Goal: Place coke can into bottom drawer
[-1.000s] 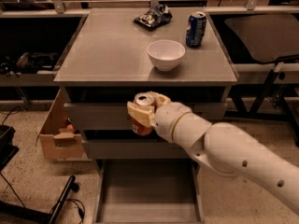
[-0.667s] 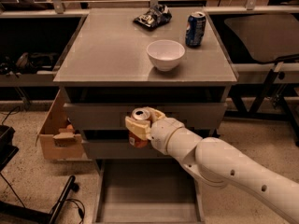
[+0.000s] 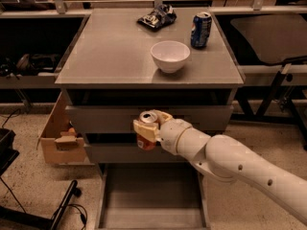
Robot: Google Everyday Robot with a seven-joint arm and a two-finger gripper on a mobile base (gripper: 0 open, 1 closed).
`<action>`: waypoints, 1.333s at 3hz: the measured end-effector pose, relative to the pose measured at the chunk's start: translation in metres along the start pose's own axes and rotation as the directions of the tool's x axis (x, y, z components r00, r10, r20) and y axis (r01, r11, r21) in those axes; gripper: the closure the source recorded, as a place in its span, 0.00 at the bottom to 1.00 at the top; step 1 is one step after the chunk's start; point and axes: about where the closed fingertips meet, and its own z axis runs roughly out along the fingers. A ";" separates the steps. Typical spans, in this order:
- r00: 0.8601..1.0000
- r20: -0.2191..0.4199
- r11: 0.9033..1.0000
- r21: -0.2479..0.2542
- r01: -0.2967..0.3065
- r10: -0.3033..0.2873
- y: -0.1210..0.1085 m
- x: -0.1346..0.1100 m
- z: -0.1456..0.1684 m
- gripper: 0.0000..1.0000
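In the camera view, I have the gripper point(image 3: 147, 127) in front of the cabinet, level with the gap between the two upper drawers point(image 3: 110, 120). Its tan fingers point(image 3: 143, 128) are clamped around the coke can point(image 3: 145, 143), which is upright with its silver top showing above them and its red body below. The can is in the air, touching nothing but the gripper.

The bottom drawer point(image 3: 151, 198) is pulled out below it, and the part of its flat floor I can see is bare. I judge this to be the carry step: the can is grasped and above the drawer, but not yet lowered in.

The next move is a descent straight down, or slightly toward me, so the can clears the middle drawer front. I want the can set upright on the drawer floor, away from the thin side rails, and I'd part the fingers only once its base is resting.

On the cabinet top point(image 3: 110, 51) are a white bowl point(image 3: 170, 55), a blue soda can point(image 3: 201, 29) and a dark snack bag point(image 3: 157, 17). A cardboard box point(image 3: 57, 145) sits on the floor to the left.

As for writing, the fingers cover most of the coke can's lettering. The blue can shows a pale emblem I can't read, and the print on the bag is illegible.
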 end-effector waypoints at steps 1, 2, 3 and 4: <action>0.998 -0.036 0.998 -0.024 0.057 -0.057 -0.074 0.033 -0.002 1.00; 0.995 -0.069 0.997 -0.017 0.076 -0.077 -0.126 0.048 -0.015 1.00; 0.993 -0.090 0.997 -0.002 0.078 -0.078 -0.159 0.068 -0.034 1.00; 0.993 -0.090 0.997 -0.002 0.078 -0.078 -0.159 0.068 -0.034 1.00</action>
